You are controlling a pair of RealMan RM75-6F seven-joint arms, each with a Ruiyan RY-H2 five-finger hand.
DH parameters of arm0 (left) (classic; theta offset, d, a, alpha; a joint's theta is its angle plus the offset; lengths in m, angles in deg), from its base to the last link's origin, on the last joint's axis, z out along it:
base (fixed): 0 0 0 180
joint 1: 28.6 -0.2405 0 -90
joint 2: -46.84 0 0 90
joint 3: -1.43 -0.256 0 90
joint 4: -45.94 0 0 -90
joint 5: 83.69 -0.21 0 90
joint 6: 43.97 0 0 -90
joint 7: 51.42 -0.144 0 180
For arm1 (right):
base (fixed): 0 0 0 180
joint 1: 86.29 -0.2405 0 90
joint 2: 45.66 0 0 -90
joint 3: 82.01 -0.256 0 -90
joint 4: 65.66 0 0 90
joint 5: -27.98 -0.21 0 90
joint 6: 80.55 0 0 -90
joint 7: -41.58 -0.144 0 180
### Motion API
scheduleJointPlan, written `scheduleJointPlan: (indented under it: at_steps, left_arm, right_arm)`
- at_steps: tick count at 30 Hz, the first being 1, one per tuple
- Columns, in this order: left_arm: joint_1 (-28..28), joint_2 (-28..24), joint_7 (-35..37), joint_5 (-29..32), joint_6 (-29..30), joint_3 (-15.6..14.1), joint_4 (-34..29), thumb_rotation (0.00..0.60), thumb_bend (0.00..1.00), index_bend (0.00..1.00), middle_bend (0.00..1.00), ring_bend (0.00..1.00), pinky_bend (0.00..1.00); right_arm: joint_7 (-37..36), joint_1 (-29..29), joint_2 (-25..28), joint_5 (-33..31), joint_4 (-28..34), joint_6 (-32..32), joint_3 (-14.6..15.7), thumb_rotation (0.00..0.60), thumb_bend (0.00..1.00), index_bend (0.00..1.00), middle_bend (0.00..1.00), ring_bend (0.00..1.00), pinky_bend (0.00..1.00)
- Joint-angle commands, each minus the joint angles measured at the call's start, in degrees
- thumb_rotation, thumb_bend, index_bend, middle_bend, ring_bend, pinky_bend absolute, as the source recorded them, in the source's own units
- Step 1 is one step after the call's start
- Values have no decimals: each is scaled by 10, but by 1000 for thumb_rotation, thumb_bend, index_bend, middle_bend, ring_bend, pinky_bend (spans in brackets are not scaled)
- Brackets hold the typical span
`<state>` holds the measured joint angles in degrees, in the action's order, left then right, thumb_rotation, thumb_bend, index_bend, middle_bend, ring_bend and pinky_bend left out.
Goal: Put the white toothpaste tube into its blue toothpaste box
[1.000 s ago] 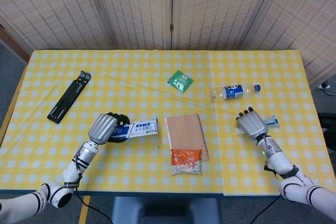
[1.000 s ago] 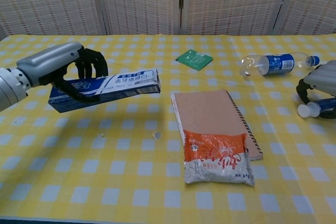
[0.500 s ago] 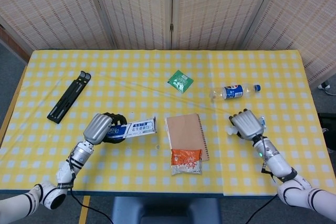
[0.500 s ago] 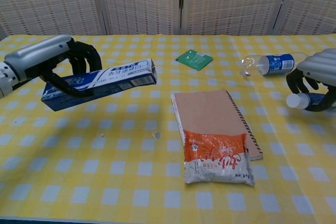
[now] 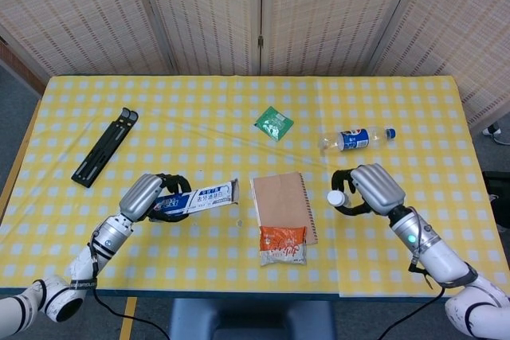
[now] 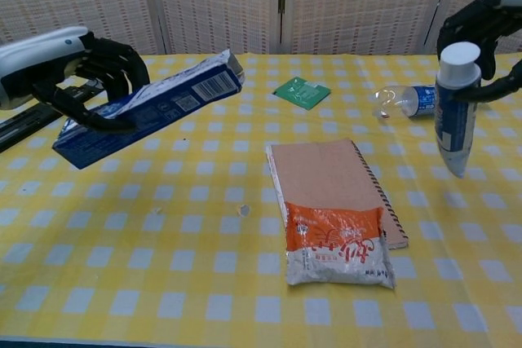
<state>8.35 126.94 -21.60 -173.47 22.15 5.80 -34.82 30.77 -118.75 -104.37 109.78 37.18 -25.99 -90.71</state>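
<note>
I have the blue toothpaste box [image 6: 147, 103] gripped in my left hand [image 6: 90, 63], lifted off the desk [image 5: 199, 117] over its left side, its end pointing right and tilted up toward the far side. My right hand [image 6: 481, 26] is closed around the white toothpaste tube [image 6: 454, 112], which hangs above the right side of the desk, cap up and crimped end down. To do this step well I'd bring the two together over the middle, above the notebook [image 6: 330, 181], turn the tube level so one end leads, and line it up with the box's right end (I can't tell from either view whether that flap is open). The tube is white with a blue label and a broad white cap; the box is long, blue, with white panels and a barcode.
</note>
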Motion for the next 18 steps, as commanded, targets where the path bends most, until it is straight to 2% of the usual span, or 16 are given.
scheduleJointPlan:
  at_steps: [1, 12, 18]
  left_arm:
    - [-2, -8, 13, -5, 1, -5, -9, 600, 257, 503, 618, 521, 508]
    - [-1, -20, 116, -24, 7, -15, -38, 600, 256, 498, 618, 510, 495]
    - [3, -6, 125, -24, 8, -12, -34, 600, 255, 498, 618, 506, 493]
  right_arm:
    - [-56, -6, 21, -4, 41, 10, -27, 600, 296, 771, 675, 603, 530]
    - [-302, -51, 16, -60, 112, 12, -136, 600, 295, 772, 675, 607, 531]
    - [-345, -68, 6, -73, 128, 20, -169, 600, 296, 773, 675, 605, 531]
